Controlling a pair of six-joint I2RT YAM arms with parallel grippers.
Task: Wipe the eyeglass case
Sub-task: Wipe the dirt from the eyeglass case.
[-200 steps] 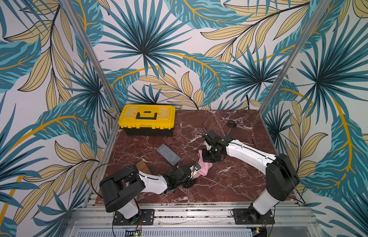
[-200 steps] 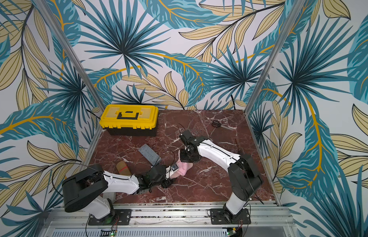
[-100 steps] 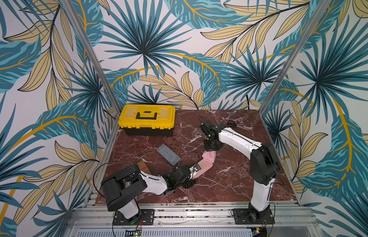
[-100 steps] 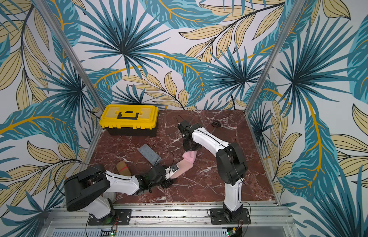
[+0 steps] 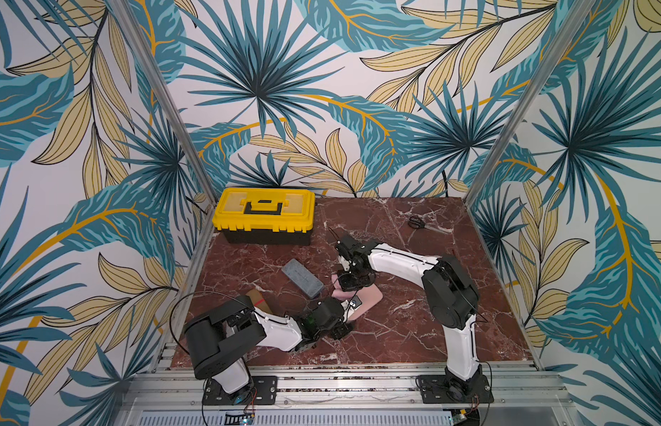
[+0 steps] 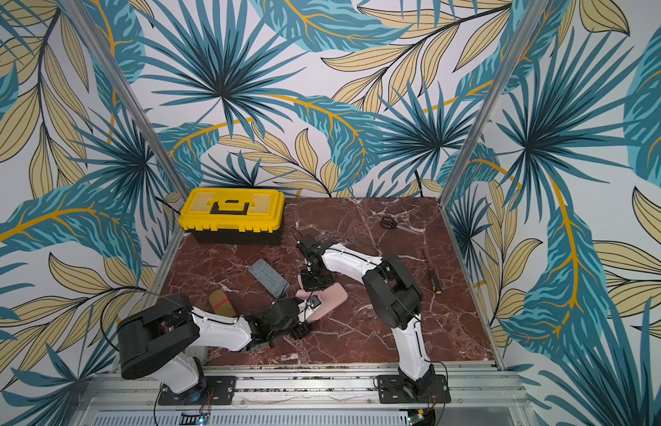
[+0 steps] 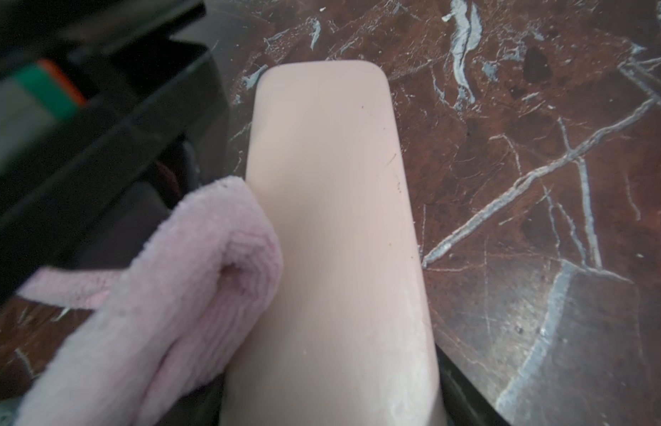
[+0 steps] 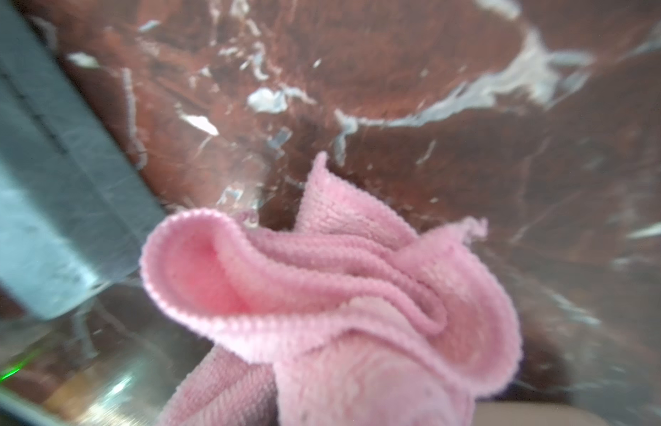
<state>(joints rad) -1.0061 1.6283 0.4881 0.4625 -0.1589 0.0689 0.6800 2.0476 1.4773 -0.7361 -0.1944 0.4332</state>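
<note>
The 2 top views sit high above the near edge, side by side, looking down and toward the far side over the whole marble tabletop [image 5: 395, 343]. The left wrist camera looks from very close along the eyeglass case [image 7: 332, 221]; the right wrist camera, also close and blurred, fills with the pink cloth [image 8: 340, 295]. All 4 share that cloth.

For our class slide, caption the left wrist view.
A pink cloth resting against the beige eyeglass case on a marble table.
</note>
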